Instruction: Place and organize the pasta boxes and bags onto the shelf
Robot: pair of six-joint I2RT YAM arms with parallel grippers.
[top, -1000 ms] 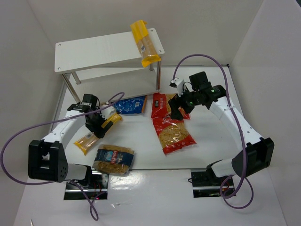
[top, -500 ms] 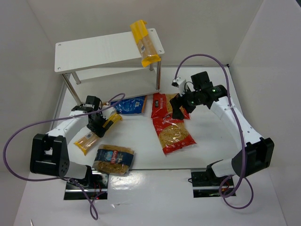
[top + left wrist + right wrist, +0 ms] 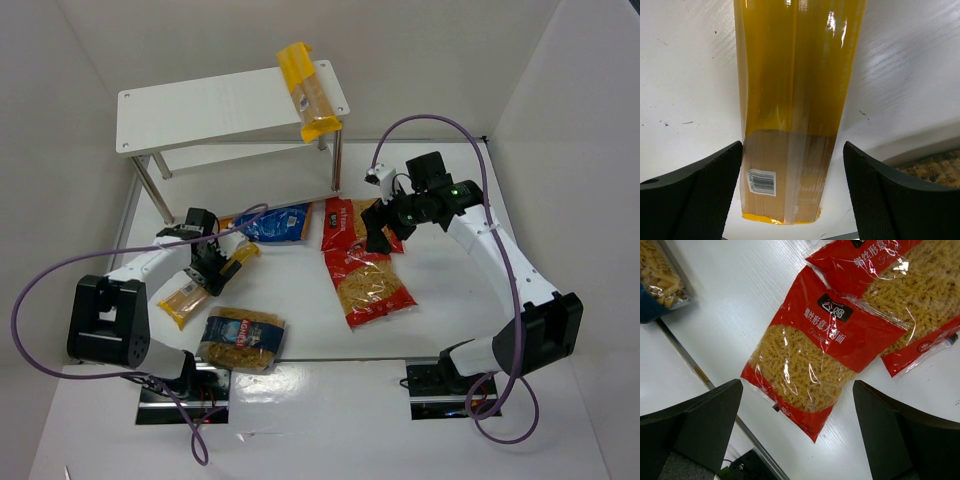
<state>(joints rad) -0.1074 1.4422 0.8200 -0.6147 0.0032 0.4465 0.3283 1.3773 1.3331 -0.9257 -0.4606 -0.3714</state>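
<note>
Between left gripper [image 3: 791,150] jaws, yellow spaghetti pack [image 3: 795,75]

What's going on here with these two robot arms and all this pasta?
The left arm has its jaws open on either side of a yellow spaghetti pack lying flat, not closed on it. The right arm hovers with open jaws above two red pasta bags. Another spaghetti pack already lies on top of the shelf.
</note>
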